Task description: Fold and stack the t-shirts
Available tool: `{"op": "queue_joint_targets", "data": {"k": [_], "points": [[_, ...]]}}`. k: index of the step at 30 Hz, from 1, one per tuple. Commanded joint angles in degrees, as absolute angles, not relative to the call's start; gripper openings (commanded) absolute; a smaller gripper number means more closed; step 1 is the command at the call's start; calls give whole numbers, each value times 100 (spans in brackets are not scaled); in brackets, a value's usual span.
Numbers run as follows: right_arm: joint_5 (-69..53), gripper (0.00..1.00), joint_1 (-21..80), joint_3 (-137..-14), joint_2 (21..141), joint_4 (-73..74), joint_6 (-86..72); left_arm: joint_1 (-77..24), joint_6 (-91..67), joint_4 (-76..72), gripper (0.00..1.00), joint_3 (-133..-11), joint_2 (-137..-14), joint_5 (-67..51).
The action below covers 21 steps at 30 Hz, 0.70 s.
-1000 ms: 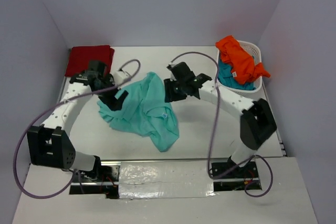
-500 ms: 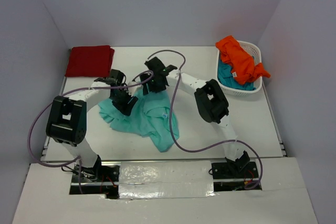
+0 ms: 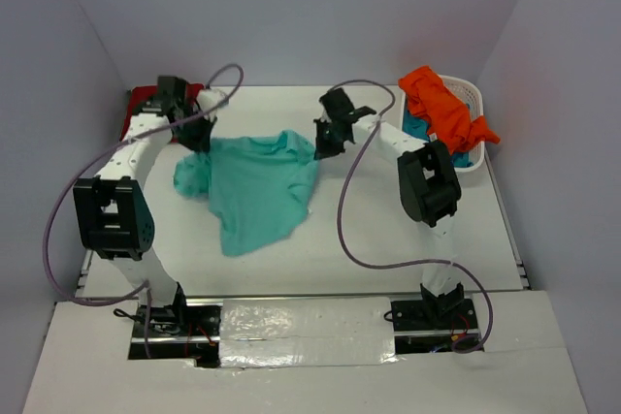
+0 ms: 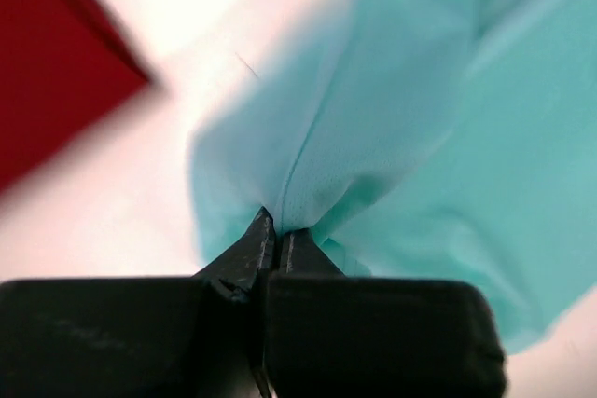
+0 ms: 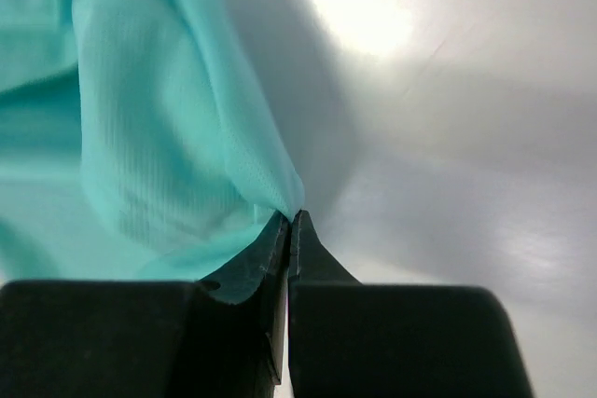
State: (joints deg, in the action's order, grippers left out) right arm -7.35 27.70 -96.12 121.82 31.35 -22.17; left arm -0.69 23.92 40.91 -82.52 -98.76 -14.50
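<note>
Top external: mint-aqua t-shirt (image 3: 254, 186) lies on the white table (image 3: 388, 239), left of centre, in the far half. Its far edge is pulled out left to right between the two grippers. The body runs from that edge toward the near side and leans a little left, narrowing to a corner at the near left. That far-to-near line is the long axis. A bunched lobe of cloth sits at the shirt's left side. Cannot tell from here which end is collar or hem.
Left gripper (image 3: 201, 138) is at the far-left corner of the shirt, right gripper (image 3: 323, 147) at the far-right corner. The jaws are too small to read here.
Dark red t-shirt (image 3: 146, 96) lies flat at the far-left table corner, partly under the left arm. Orange t-shirt (image 3: 441, 104) is draped over the white mesh basket (image 3: 470, 92) at far right, with the teal-blue t-shirt (image 3: 409, 123) under it inside the basket.

Left wrist: left gripper (image 4: 273, 230) is clamped on a pinch of the mint-aqua t-shirt (image 4: 420, 137). Fingertips are together and cloth fans up and to the right from them. Dark red t-shirt (image 4: 47, 72) is blurred at upper left, apart from the mint cloth.

Right wrist: right gripper (image 5: 289, 221) has its fingertips pressed together on an edge of the mint-aqua t-shirt (image 5: 140, 137). Cloth spreads to the left, with bare table (image 5: 448, 137) to the right.
</note>
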Motion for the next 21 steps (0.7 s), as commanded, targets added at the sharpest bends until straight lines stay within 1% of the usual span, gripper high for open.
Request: {"op": "queue_joint_targets", "data": {"k": [1,2,3,4,5,6,8,9,10,11,12,13,14,15,16,17,18,19,20,21], "points": [[-1334,0,2278,-10840,11724,2996,-1504,-18,2557,4165,0,-9858,-10247,-1669],[-1440,0,2155,-11185,11768,3232,-1433,-18,2479,4192,0,-10227,-10379,-1748],[-1476,0,1927,-11554,11829,3339,-1354,-18,2426,4175,0,-11048,-10667,-1967],[-1494,0,1820,-12210,11830,3453,-1214,-18,2278,4079,0,-11474,-10800,-2073],[-1546,0,1645,-12513,11821,3498,-1169,-26,2189,3991,0,-11844,-10915,-2135],[-1608,0,1574,-13072,11752,3533,-1117,-26,2154,3895,0,-12474,-11090,-2162],[-1687,0,1503,-13437,11594,3691,-863,-18,2319,3736,0,-12805,-11101,-2232],[-1844,0,1538,-13325,11236,3683,-679,-18,2660,3692,0,-12623,-10892,-2424],[-1924,0,1582,-12994,10980,3587,-303,-26,2872,3578,1,-12317,-10463,-2521],[-1960,0,1643,-12564,10638,3429,-125,-26,3196,3612,2,-11931,-10459,-2627],[-1934,0,1748,-11324,9869,3219,7,-79,3556,3725,3,-11118,-10007,-2698],[-1829,0,1984,-10555,9444,2590,418,-244,4317,3883,11,-10648,-9784,-2585],[-1741,0,2126,-9033,8578,2227,561,-342,4681,3946,18,-9460,-9295,-2462],[-1584,0,2292,-8330,8187,1562,693,-421,5311,3885,26,-8804,-9046,-2304],[-1347,0,2598,-7610,7852,1312,860,-596,5631,3824,36,-8076,-8757,-1902],[-1206,10,2689,-6454,7361,1109,809,-676,5947,3736,46,-6815,-8310,-1698],[-1108,37,2724,-6051,7217,986,626,-738,6290,3674,69,-6298,-8114,-1522],[-1090,80,2611,-5734,7111,1080,85,-738,6415,3691,99,-5536,-7782,-1303],[-994,89,2489,-5365,7102,1264,-304,-738,6468,3744,99,-5320,-7657,-1231],[-993,95,2305,-5205,7058,1422,-586,-695,6390,3909,99,-5204,-7542,-1187]]}}
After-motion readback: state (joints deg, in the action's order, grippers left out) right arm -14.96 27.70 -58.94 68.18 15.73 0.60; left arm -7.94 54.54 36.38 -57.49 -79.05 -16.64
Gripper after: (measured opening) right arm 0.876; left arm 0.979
